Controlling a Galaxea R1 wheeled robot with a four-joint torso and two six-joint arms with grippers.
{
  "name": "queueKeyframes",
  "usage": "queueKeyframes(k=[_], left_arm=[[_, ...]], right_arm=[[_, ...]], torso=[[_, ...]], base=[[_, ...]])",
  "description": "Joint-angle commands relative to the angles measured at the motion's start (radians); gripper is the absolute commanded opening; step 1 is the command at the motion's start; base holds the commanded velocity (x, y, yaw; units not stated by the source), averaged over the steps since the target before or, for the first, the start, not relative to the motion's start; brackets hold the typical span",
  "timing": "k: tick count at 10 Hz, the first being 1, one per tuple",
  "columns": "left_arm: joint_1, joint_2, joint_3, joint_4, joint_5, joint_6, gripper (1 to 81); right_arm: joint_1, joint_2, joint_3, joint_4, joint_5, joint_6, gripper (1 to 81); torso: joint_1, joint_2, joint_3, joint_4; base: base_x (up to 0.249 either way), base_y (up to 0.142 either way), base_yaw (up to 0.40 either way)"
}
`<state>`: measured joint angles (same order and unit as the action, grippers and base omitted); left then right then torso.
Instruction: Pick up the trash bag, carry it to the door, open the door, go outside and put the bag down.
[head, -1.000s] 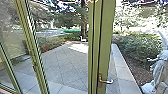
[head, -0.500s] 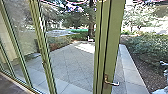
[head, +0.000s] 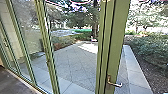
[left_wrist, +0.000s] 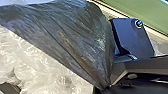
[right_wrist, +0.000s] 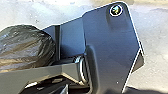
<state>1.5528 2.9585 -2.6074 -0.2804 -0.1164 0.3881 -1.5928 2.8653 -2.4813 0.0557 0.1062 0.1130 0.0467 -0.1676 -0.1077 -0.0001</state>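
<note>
The left gripper (left_wrist: 106, 87) is pinching the bag (left_wrist: 82, 42) at its neck, where the folds run together into a tight point. Whether the right gripper (right_wrist: 60, 87) is spread or pressed together, I cannot tell.

The bag is dark, thin and glossy, pulled into long taut creases towards the left gripper and swelling out away from it. Pale, crinkled plastic (left_wrist: 40, 65) meets its edge; I cannot tell whether that is part of the same bag. The right wrist view shows a rounded, wrinkled bulge of the bag with a brownish sheen, near bright, pale ground (right_wrist: 152, 30). How far the bag is from the door (head: 116, 45) I cannot tell.

The door has a green frame and a metal handle (head: 116, 85). To its left stand tall panes (head: 27, 32) in green frames, with a strip of dark floor (head: 15, 81) at their foot. Beyond the door lies grey paving (head: 77, 62) with a sunlit patch and a paler border; a tree (head: 95, 20) rises past it. To the door's right are bushes (head: 150, 47) above brown soil (head: 147, 68).
</note>
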Motion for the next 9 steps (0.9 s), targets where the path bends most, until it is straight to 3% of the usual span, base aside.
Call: queueKeyframes(k=[1, 3, 4, 9], left_arm=[[-0.05, -0.005, 0.001, 0.01, 0.055, 0.0, 1.0], [-0.05, -0.005, 0.001, 0.007, 0.055, -0.002, 1.0], [-0.052, -0.004, -0.002, 0.006, 0.055, -0.002, 1.0], [-0.053, 0.011, -0.02, 0.001, 0.055, -0.005, 1.0]], right_arm=[[0.044, -0.008, 0.007, -0.007, -0.054, -0.001, 81.1], [0.044, -0.007, 0.007, -0.008, -0.054, -0.001, 81.1], [0.044, -0.007, 0.007, -0.008, -0.054, -0.001, 81.1], [0.046, -0.004, 0.007, 0.001, -0.054, -0.001, 81.1]], torso=[[0.0, 0.0, 0.0, 0.0], [0.0, 0.0, 0.0, 0.0], [0.0, 0.0, 0.0, 0.0], [0.0, 0.0, 0.0, 0.0]], base=[[0.0, 0.0, 0.0], [0.0, 0.0, -0.078], [0.0, -0.132, 0.0], [0.0, 0.0, 0.0]])
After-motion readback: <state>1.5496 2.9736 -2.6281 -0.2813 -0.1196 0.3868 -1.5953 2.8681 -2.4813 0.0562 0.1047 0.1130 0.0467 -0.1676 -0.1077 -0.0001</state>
